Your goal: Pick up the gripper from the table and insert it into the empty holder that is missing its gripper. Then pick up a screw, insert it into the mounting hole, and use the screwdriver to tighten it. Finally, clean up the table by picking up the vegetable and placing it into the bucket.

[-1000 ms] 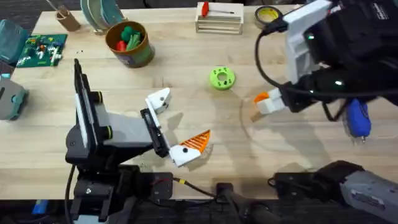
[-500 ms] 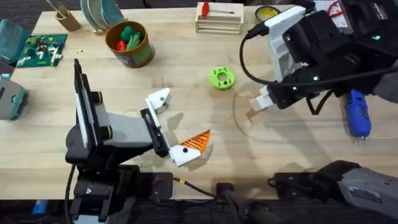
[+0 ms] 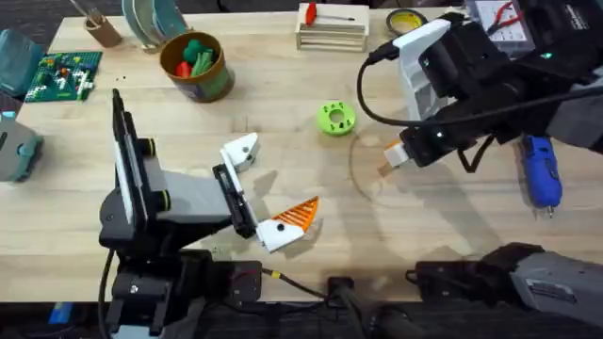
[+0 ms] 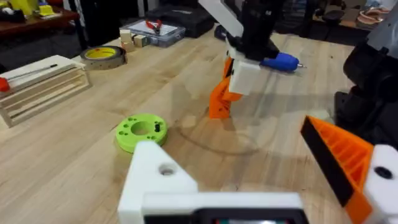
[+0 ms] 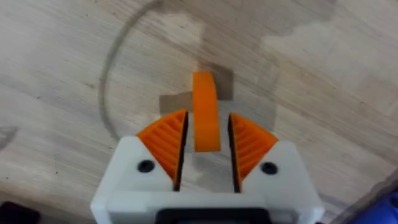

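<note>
The piece (image 5: 205, 112), a small orange wedge, is being straddled by the right gripper (image 5: 206, 149), whose ribbed pads (image 5: 166, 142) are standing slightly apart with the wedge between them; whether they are touching it cannot be told. The piece is being judged light, stiff and smooth-sided, best pinched across its flat flanks, low, so it is not squirted out. In the left wrist view it is seen standing on the table (image 4: 74, 149) under the right arm's white finger. The holder (image 3: 241, 151) is being kept well off to the side, on the left gripper (image 3: 268, 193), whose fingers are spread wide and empty. The wedge's base and ribbed face are being hidden by the pads.
</note>
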